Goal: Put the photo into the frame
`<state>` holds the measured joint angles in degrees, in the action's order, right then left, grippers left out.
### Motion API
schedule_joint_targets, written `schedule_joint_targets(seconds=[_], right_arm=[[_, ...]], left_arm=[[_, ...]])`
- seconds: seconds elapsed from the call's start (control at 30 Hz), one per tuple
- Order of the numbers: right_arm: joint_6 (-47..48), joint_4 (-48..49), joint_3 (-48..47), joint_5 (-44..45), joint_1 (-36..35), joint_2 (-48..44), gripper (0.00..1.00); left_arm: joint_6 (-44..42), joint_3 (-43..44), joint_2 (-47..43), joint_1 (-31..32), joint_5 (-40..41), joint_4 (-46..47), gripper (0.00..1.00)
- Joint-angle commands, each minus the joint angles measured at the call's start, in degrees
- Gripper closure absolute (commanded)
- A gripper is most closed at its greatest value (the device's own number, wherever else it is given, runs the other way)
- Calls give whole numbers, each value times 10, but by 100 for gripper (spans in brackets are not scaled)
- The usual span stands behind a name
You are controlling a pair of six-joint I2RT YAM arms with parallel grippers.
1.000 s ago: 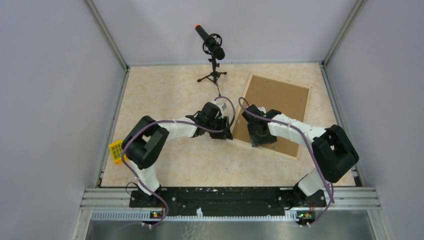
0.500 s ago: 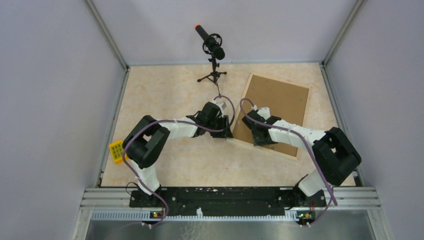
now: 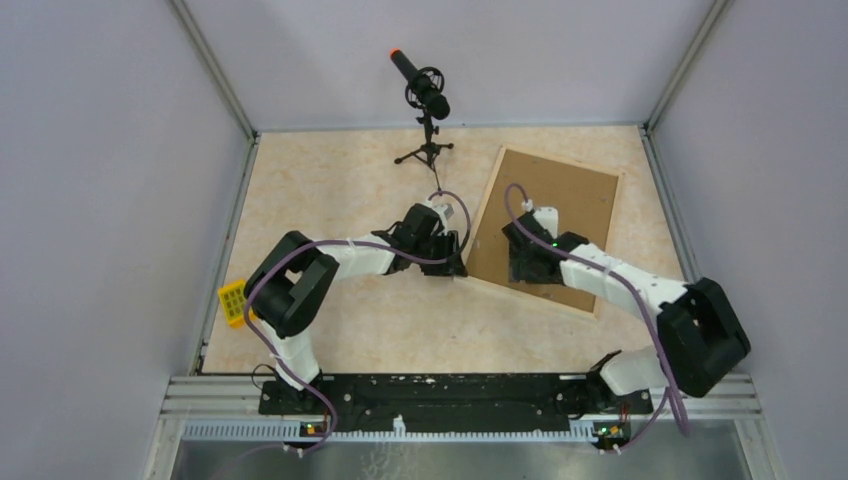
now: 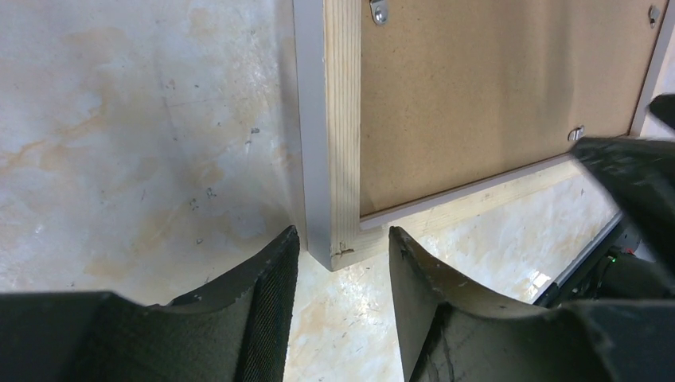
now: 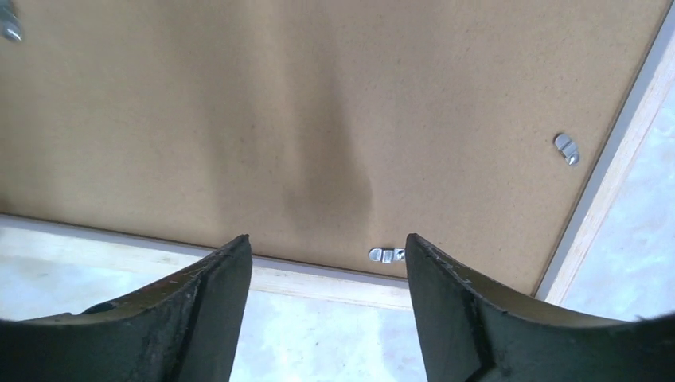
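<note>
The frame [image 3: 560,162] lies back side up at the table's right, its pale wood border around a brown backing board [image 3: 575,205]. The photo is hidden. My left gripper [image 3: 455,270] sits at the frame's near left corner. In the left wrist view the wooden corner [image 4: 338,159] lies just beyond the left gripper [image 4: 342,239], whose jaws stand apart without touching it. My right gripper [image 3: 527,272] hovers over the board near its front edge. In the right wrist view this gripper [image 5: 326,243] is open and empty, above the board [image 5: 318,103] and a metal clip [image 5: 387,255].
A microphone on a small tripod [image 3: 425,100] stands at the back, left of the frame. A yellow block [image 3: 232,302] lies at the table's left edge. Grey walls close in three sides. More metal clips [image 4: 379,11] [image 5: 566,148] hold the board.
My right arm has swung to the right and its gripper now sits farther in over the board, jaws slightly wider. The left arm and the frame have stayed put.
</note>
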<state>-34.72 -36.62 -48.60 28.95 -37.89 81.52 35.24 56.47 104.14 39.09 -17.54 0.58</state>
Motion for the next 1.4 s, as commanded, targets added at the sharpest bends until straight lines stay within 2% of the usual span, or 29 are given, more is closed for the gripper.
schedule_joint_targets(seconds=[0.0,0.07,0.13,0.27,0.47,0.5,0.77,1.2,1.37], right_arm=[[41,37,0,-161,98,-83,27],[69,101,11,-271,141,-84,23],[63,134,-2,-370,149,-54,24],[16,219,-26,-463,150,15,34],[11,263,-72,-451,149,133,68],[10,271,-77,-447,150,146,70],[-14,339,-98,-425,155,224,72],[-88,461,-37,-567,165,268,78],[-92,481,-19,-571,179,270,78]], left_arm=[[-15,-10,-6,-2,-8,-55,47],[-9,-9,-6,-2,-18,-44,47],[-6,-3,-1,-4,-22,-42,47],[1,1,14,-14,-37,-19,48],[-2,19,50,-26,-46,-10,53],[-3,21,53,-26,-47,-10,54],[-21,-1,61,-26,-19,3,57],[-47,-40,55,-26,-7,18,58],[-48,-38,61,-27,-11,20,59]])
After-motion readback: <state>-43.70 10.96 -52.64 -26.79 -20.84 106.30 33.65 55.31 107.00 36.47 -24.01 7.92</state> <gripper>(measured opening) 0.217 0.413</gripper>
